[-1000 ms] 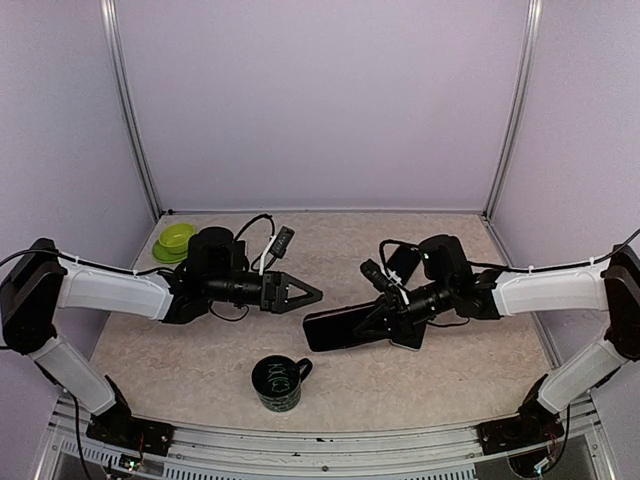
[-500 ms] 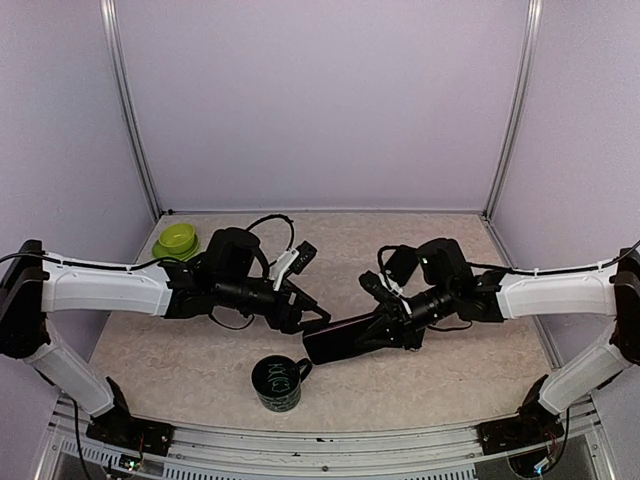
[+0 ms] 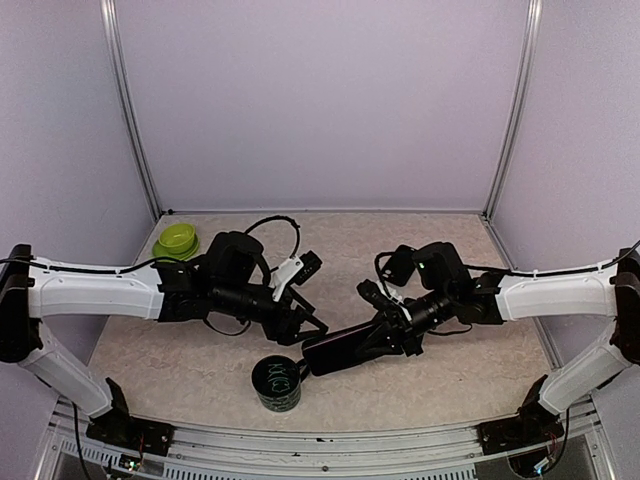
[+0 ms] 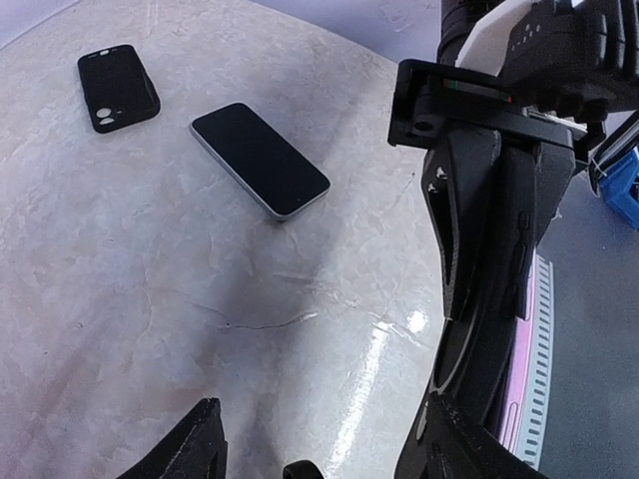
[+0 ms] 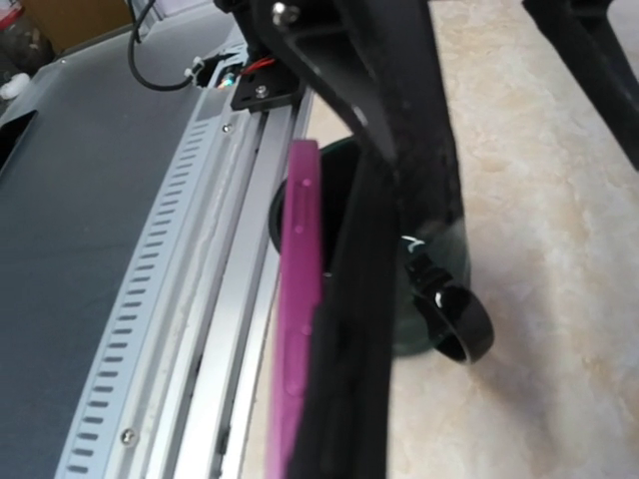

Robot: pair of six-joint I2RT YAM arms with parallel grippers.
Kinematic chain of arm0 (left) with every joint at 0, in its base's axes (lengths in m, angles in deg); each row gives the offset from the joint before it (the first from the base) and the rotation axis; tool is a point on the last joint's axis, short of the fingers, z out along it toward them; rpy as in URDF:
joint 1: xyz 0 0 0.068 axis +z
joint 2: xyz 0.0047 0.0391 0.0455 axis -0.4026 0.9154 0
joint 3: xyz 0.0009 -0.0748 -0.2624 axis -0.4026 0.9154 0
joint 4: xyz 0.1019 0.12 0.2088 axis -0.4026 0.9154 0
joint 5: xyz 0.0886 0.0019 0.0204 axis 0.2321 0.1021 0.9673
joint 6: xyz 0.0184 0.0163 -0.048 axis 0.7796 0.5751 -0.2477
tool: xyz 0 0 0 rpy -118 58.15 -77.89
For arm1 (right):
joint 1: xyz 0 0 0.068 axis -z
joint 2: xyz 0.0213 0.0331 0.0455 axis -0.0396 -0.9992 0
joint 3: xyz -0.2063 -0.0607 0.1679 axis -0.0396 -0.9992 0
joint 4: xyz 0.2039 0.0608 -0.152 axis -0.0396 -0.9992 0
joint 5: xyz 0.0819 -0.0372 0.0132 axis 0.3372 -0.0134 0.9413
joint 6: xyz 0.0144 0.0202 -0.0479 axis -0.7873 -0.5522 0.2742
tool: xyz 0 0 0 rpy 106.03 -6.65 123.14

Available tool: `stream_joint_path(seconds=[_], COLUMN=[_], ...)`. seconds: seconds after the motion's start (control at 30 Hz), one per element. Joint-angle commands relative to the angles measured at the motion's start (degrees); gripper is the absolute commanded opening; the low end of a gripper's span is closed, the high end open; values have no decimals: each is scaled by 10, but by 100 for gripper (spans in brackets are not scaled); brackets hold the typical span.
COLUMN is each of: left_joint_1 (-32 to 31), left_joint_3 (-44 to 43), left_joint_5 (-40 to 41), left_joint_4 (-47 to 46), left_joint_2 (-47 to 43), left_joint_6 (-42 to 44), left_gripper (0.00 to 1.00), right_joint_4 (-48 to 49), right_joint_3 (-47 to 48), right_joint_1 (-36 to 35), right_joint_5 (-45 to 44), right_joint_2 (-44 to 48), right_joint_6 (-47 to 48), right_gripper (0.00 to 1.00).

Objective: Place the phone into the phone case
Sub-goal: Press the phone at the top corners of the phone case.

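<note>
From above we see the right gripper [image 3: 378,340] pinching a flat dark slab [image 3: 335,350] somewhere along its length. The wrist cameras show us that this slab has a purple edge, and we cannot tell whether it is a phone or a case. The left wrist camera alone gives us a dark-screened phone with a silver rim [image 4: 260,160] lying flat on the table. Beyond it lies a black phone case [image 4: 118,87], apart from the phone. Overhead, the right arm covers the phone, and we cannot pick the case out with certainty from the black arm parts. The right wrist camera shows a dark green glass mug [image 5: 439,279] just behind the slab.

The table [image 3: 190,370] has a beige marbled surface with an aluminium rail [image 3: 300,440] along its near edge. Pale lilac walls and metal corner posts close it in. A lime green bowl [image 3: 177,240] sits at the far left.

The left gripper [image 3: 306,332] has its fingers spread and sits just beside the slab's free end; we cannot tell whether they touch. The mug stands nearer the rail than both. The phone on the table lies well ahead of the left gripper, near the right arm, and is free of both grippers.
</note>
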Motion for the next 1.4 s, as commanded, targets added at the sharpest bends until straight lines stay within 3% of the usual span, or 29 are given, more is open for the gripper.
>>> stream_joint_path(seconds=[0.0, 0.37, 0.73, 0.97, 1.23, 1.37], left_joint_1=[-6, -1, 1, 28, 42, 41], left_joint_3=[5, 18, 2, 17, 35, 31], left_joint_5=[-9, -129, -159, -233, -275, -286], left_joint_4=[16, -16, -2, -65, -119, -117], left_joint_2=[-31, -39, 0, 6, -12, -1], left_joint_6=[19, 5, 8, -39, -80, -83], left_gripper=[67, 75, 75, 66, 65, 55], right_joint_4=[39, 33, 52, 61, 67, 72], right_joint_3=[0, 9, -2, -12, -16, -18], right_joint_1=[0, 0, -2, -5, -8, -9], right_joint_5=[30, 2, 22, 1, -35, -46], right_joint_2=[22, 11, 57, 76, 73, 80], right_joint_6=[12, 12, 6, 10, 12, 12], right_gripper=[7, 5, 5, 5, 3, 3])
